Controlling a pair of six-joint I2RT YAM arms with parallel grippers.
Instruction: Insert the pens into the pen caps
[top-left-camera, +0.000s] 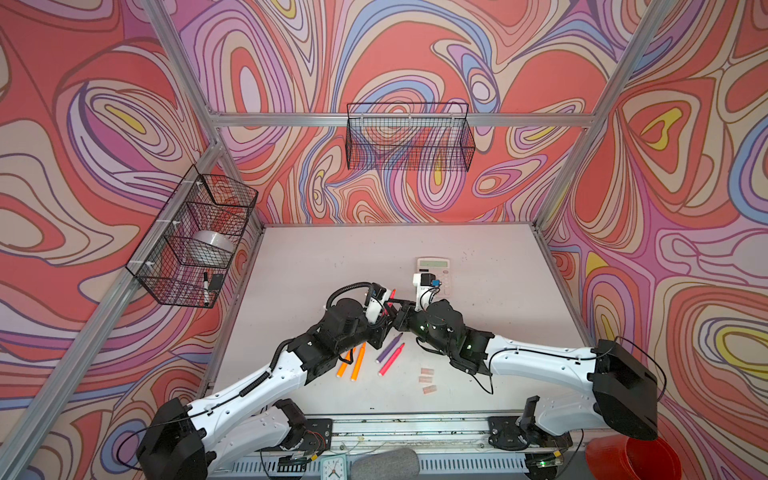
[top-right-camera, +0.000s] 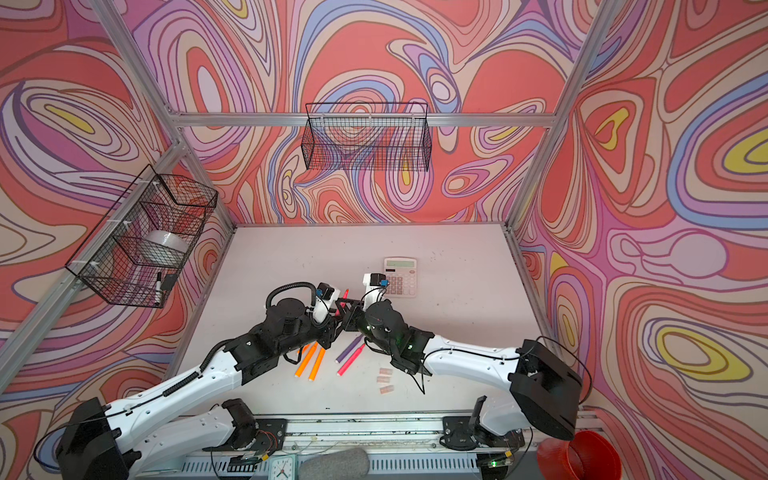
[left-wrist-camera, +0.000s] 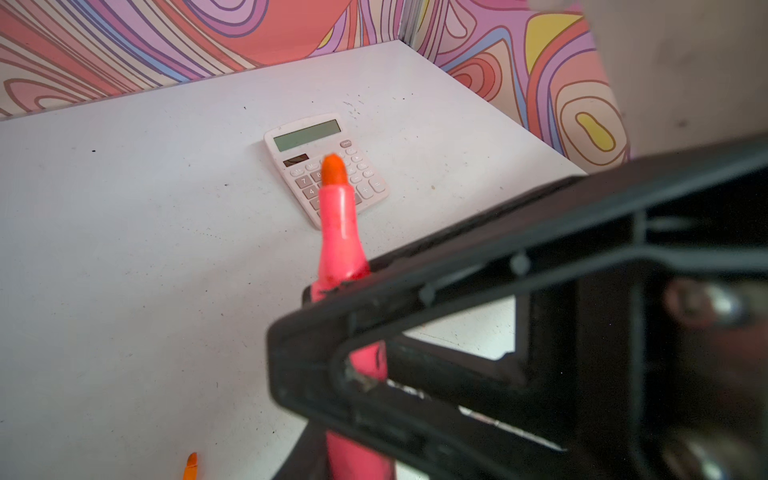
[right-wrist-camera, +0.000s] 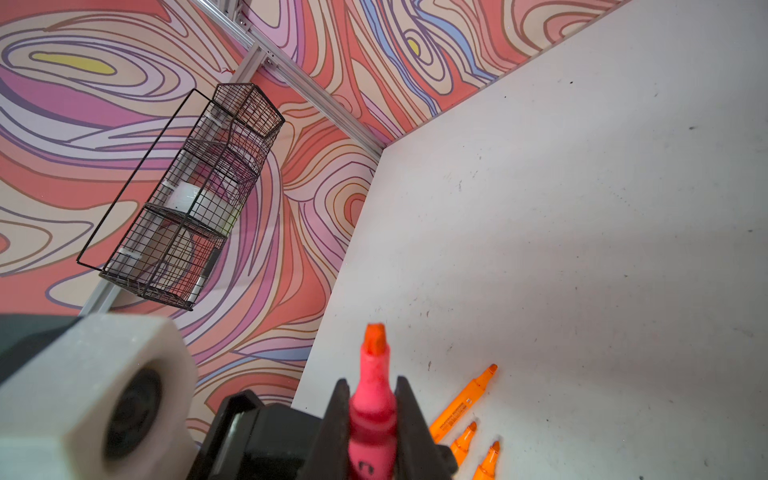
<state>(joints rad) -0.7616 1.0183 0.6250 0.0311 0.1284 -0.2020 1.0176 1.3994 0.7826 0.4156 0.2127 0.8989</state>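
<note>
Left gripper (top-left-camera: 383, 314) at held pink pen (left-wrist-camera: 338, 232), mid-air; I can't tell its grip. Orange pens (top-left-camera: 358, 362), purple pen (top-left-camera: 388, 348), spare pink pen (top-left-camera: 390, 359) on table, bare. Caps (top-left-camera: 427, 370) loose. Right gripper (right-wrist-camera: 371, 386) clamps held pink pen. I see nothing capped.

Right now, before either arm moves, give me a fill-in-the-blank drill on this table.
The pen held in the right gripper is ____.
____ orange pens lie on the table.
The white device beyond the grippers is a ____.
Missing words: pink; three; calculator.
</note>
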